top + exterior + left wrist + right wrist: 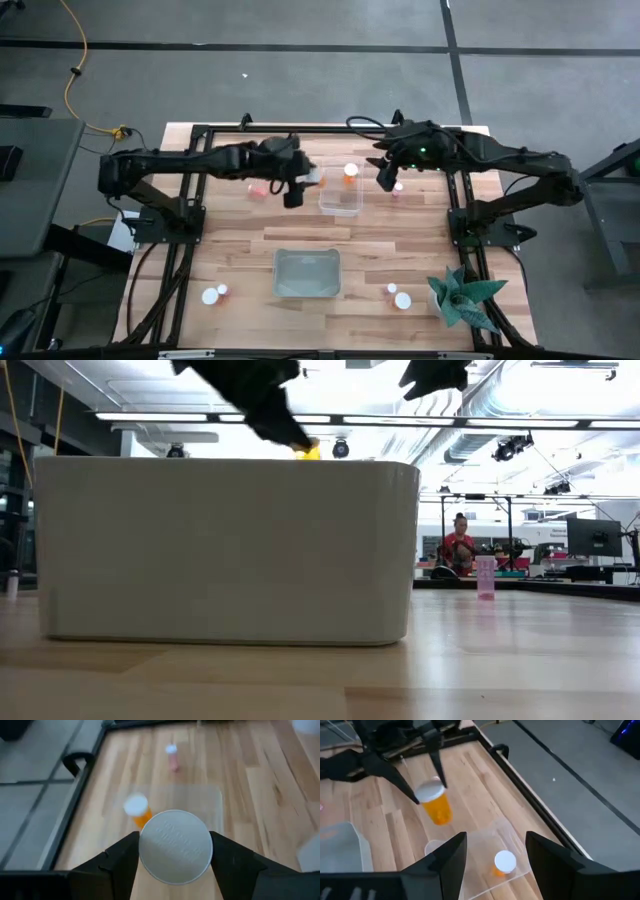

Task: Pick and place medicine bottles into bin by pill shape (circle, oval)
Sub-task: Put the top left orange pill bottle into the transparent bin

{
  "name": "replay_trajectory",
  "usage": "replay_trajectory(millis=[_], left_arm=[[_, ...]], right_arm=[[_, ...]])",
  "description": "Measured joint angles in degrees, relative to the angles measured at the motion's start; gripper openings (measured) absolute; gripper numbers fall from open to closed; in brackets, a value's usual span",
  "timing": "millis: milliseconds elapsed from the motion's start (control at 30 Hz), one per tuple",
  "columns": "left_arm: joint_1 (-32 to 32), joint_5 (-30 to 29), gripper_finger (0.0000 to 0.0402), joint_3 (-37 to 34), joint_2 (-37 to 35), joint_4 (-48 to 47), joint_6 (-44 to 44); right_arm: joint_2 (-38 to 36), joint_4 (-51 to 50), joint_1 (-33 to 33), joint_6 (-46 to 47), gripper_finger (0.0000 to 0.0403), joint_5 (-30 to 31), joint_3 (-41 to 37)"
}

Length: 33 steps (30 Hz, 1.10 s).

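Observation:
My left gripper (300,186) is shut on an orange medicine bottle (436,804) with a white cap, held in the air beside the clear bin (340,198). A second orange bottle (350,172) stands inside that clear bin on its base. My right gripper (495,854) hangs open above the clear bin's right side with nothing between its fingers. A pink bottle (398,188) stands on the table just right of the bin, and another pink one (258,190) lies under the left arm. My left gripper pinches the bottle's round white cap (175,846) between its two fingers, one on each side of the cap's rim. The fingers slant down from the table's left. The bottle hangs below the fingers, tilted, lifted clear of the table and bin.
A grey bin (307,272) sits near the table's front middle. Two bottles (215,294) stand at the front left and two more (398,296) at the front right, next to a potted plant (465,298). The black frame rails run along both sides.

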Motion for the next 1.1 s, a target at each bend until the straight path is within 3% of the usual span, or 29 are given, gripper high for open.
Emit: replay_trajectory(millis=[300, 500, 933, 1100], left_arm=[[3.66, 0.29, 0.0209, 16.0, 18.52, -7.77, -0.24], [5.4, 0.26, 0.0209, 20.89, 28.28, -8.06, -3.59], [6.22, -0.39, 0.021, 21.21, 33.16, -7.11, -4.63], [6.22, -1.34, 0.0236, 21.24, 33.14, -4.8, -4.79]], right_arm=[[-0.33, -0.21, 0.0, -0.05, 0.0197, 1.23, 0.0], [-0.33, -0.24, 0.0, -0.29, 0.0197, 1.25, 0.0], [-0.33, -0.21, 0.0, -0.49, 0.0197, 1.24, 0.0], [-0.33, -0.21, 0.0, -0.49, 0.0197, 1.23, 0.0]])
